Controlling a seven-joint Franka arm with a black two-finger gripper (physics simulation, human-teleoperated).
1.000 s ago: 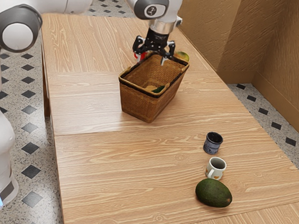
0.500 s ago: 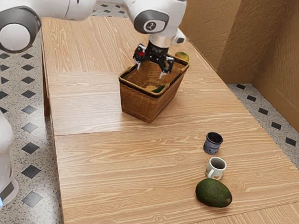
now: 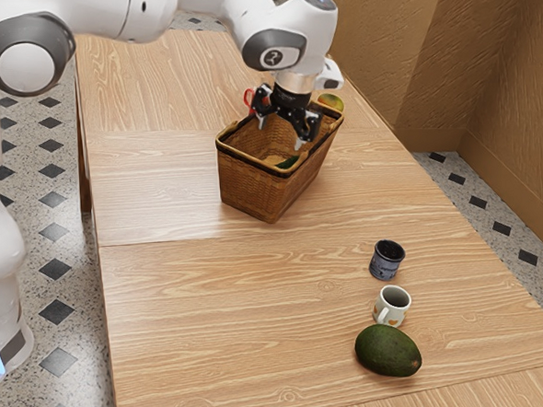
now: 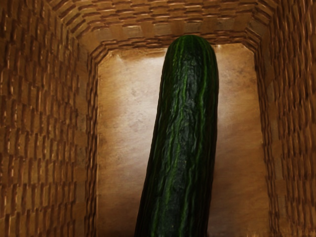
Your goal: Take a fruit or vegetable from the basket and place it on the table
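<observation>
Exterior view's got the gripper (image 3: 279, 136) right at the mouth of the wicker basket (image 3: 252, 182), fingers spread apart, nothing clamped. The cucumber (image 4: 182, 128) is down inside, lying lengthwise on the basket floor, so basically below the gripper. Basket's just sitting on the wooden surface (image 3: 204, 309).

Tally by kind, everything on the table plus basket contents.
Basket: 1
Cucumber: 1
Avocado: 1
Cups: 2, dark one and white one
Yellow-green fruit, partly hidden: 1
Red item, kind unclear: 1
Total: 7
</observation>
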